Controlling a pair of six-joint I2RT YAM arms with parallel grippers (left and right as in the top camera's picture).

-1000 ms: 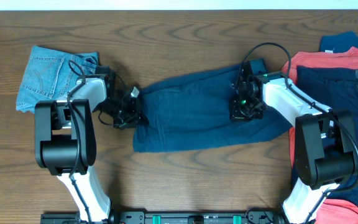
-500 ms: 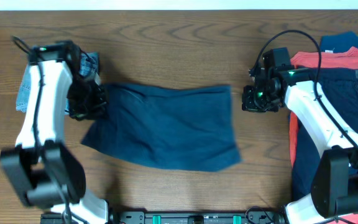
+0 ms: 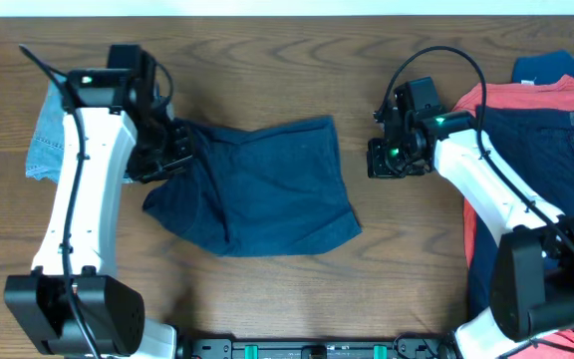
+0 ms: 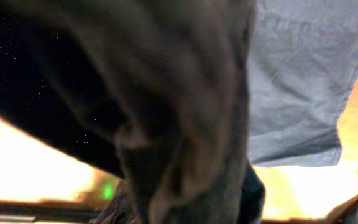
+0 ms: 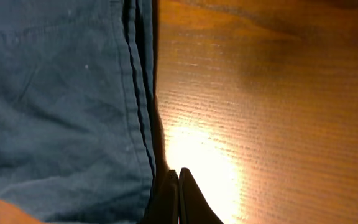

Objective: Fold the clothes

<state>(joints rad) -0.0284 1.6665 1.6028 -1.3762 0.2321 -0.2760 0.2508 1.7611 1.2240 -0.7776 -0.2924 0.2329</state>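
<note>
Overhead: dark blue shorts (image 3: 277, 189) mid-way across brown wood table (image 3: 267, 60).
Nearest, shorts rumpled, left edge bunched and clamped in left gripper (image 3: 174, 152); right gripper (image 3: 385, 160) pinched shut, empty, over bare wood right of hem. Farther back, folded denim (image 3: 43, 130) far left, clothes pile (image 3: 551, 110) far right. Versus half a second ago: shorts narrower, right edge drawn in; right gripper shifted left.
</note>
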